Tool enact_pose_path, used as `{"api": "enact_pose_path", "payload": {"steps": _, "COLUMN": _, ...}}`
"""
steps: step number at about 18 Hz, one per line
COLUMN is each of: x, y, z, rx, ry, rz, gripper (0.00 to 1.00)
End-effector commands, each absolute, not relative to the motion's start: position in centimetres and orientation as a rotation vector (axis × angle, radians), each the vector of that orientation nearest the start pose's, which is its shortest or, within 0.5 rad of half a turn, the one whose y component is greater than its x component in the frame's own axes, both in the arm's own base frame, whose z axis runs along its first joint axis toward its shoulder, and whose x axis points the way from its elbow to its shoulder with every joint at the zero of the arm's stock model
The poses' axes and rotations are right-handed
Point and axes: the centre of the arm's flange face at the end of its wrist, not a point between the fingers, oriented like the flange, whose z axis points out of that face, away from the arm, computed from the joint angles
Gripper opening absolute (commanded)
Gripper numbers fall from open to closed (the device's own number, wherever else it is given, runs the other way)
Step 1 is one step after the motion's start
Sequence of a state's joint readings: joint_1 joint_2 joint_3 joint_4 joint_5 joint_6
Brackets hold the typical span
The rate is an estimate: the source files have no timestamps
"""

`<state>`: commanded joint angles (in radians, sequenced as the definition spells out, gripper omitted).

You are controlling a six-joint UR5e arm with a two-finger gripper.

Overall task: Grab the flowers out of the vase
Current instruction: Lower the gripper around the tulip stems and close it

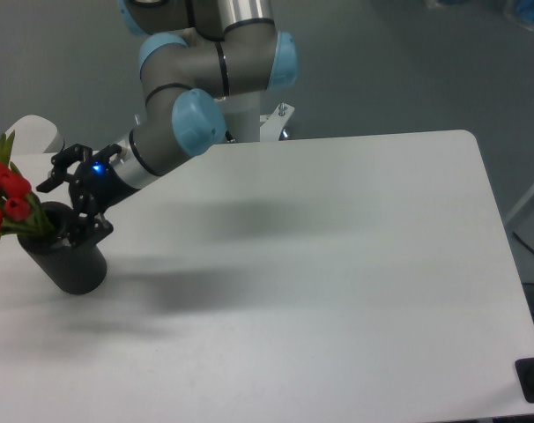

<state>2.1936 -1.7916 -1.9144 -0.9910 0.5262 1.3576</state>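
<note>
Flowers (4, 198) sit in the vase (71, 256), just left of and slightly below the tool (73, 198), at the far left of the surface (337, 264), partly cut off by the frame edge. Red tulip buds, green leaf tips, stems running diagonally down-right into the vase mouth. Bunch leans left, away from the tool.

Vase: matte black cylinder, looks tilted, top toward the left, directly under the fingertips.

Tool: fingers spread apart, nothing held. One finger reads above the stem line, the other near the vase rim; contact with the rim can't be resolved.

Risks, my read:
- Lower finger looks very close to the rim. Closing or advancing could catch the vase wall instead of the stems and shove or tip the vase.
- Stems are thin and angled, so an off-centre close could pinch only some and the rest would slide out.
- Pulling sideways rather than along the stems could drag the vase along.
</note>
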Motion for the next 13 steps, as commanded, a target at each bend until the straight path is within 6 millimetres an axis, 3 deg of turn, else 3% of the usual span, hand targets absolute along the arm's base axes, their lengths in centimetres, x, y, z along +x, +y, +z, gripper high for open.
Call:
{"api": "enact_pose_path", "payload": {"steps": 6, "x": -11.2, "y": 56.2, "z": 30.5, "rx": -2.025, "ry": 0.806, "rz": -0.711, "gripper": 1.0}}
{"api": "enact_pose_path", "payload": {"steps": 13, "x": -9.8, "y": 57.0, "z": 30.8, "rx": -2.011, "ry": 0.836, "rz": -0.707, "gripper": 0.4}}
